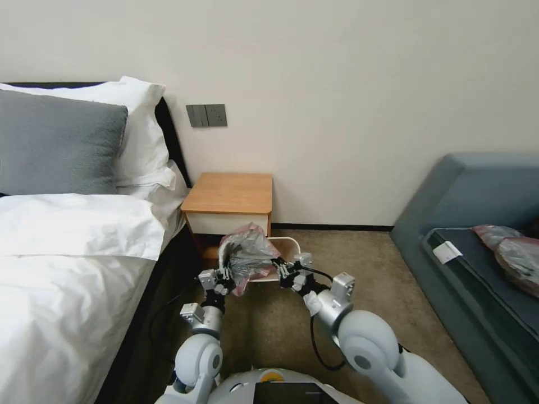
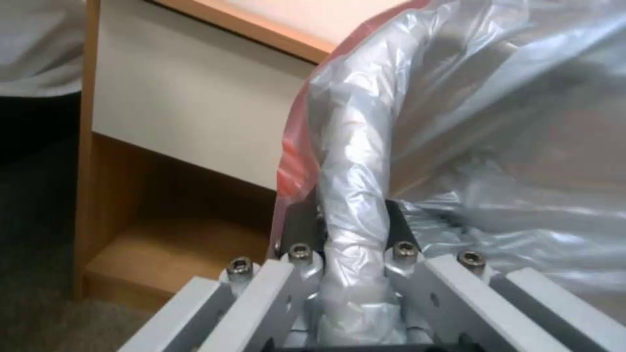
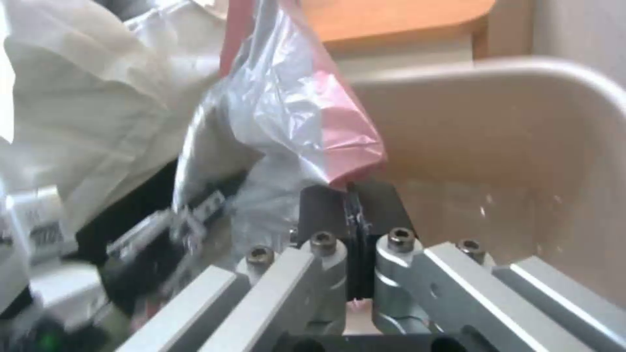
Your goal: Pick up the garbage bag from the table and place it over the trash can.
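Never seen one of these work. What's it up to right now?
Left gripper and right gripper both shut on garbage bag. Bag held over trash can. Nothing blocking.

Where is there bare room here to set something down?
The table top is bare, bordered by bed and wall. Crowded: the trash can, where left gripper and right gripper hold the garbage bag.
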Tool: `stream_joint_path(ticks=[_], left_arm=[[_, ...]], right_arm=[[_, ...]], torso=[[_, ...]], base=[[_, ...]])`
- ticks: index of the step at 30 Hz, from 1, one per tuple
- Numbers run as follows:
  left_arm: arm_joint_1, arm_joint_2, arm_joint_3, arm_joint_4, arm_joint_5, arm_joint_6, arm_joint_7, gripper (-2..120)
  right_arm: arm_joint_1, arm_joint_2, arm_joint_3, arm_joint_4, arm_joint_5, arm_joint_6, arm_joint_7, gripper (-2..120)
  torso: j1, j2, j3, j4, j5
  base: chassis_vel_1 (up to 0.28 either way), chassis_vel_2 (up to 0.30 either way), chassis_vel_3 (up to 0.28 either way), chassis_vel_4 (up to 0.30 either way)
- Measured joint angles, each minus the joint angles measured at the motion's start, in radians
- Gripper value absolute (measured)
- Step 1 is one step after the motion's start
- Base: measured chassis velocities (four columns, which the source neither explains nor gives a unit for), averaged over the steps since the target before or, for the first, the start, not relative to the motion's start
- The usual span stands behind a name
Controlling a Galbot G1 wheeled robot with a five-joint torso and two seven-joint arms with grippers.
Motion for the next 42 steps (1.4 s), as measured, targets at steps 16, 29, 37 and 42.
stream_joint_path(ticks=[16,29,37,42], left_arm=[[-0.018,-0.007,-0.041,-0.005,-0.025,0.007,0.006,4],[-0.034,-0.001,-0.063,0.002,-0.056,0.013,0.014,4],[-0.032,0.008,-0.07,-0.011,-0.096,0.022,0.015,4],[-0.025,0.016,-0.063,-0.031,-0.129,0.034,0.01,4]], right_arm=[[-0.138,-0.053,0.135,0.08,-0.016,-0.013,-0.005,0],[-0.26,-0.06,0.236,0.08,-0.019,-0.021,-0.005,0],[-0.268,-0.048,0.269,0.079,-0.053,-0.021,-0.019,0],[-0.252,-0.046,0.263,0.048,-0.182,0.023,-0.077,0]], torso=[[0.0,0.0,0.0,0.0002,0.0],[0.0,0.0,0.0,0.0,0.0],[0.0,0.0,0.0,0.0,0.0],[0.0,0.0,0.0,0.0001,0.0001]], base=[[0.0,0.0,0.0,0.0],[0.0,0.0,0.0,0.0],[0.0,0.0,0.0,0.0],[0.0,0.0,0.0,0.0]])
